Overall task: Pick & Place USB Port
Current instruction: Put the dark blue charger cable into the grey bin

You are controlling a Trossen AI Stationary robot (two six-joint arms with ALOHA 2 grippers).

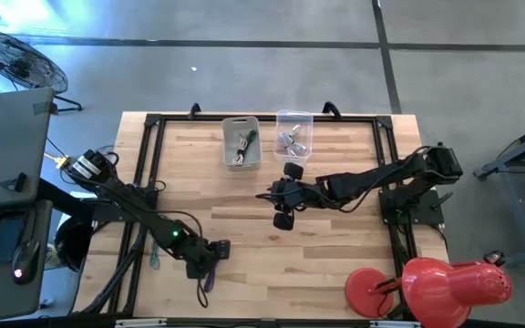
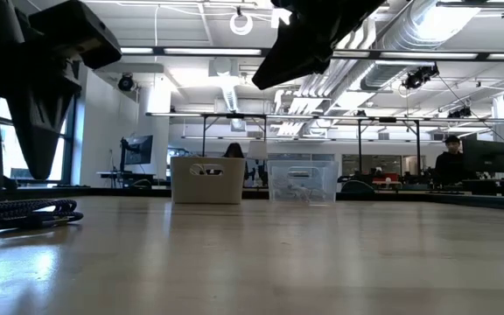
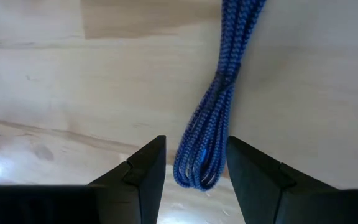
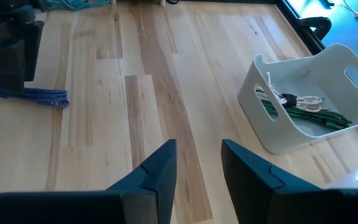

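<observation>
A bundle of blue braided cable [image 3: 213, 106] lies flat on the wooden table near its front left, also seen in the low view as the cable [image 2: 24, 213] and in the right wrist view as the cable [image 4: 27, 94]. My left gripper [image 3: 196, 140] points steeply down over its looped end [image 3: 196, 174], open, one finger on either side; whether a finger touches the cable I cannot tell. From above, the left gripper [image 1: 203, 271] is near the front edge. My right gripper [image 4: 197, 144] hangs open above the table's middle [image 1: 273, 194], holding nothing.
A white bin [image 4: 303, 112] holding green and white cables stands at the far edge [image 1: 241, 141], with a clear bin [image 1: 293, 135] of small parts beside it. A red object [image 1: 445, 284] sits at the near right corner. Black frame rails [image 1: 144, 173] run along the table's sides.
</observation>
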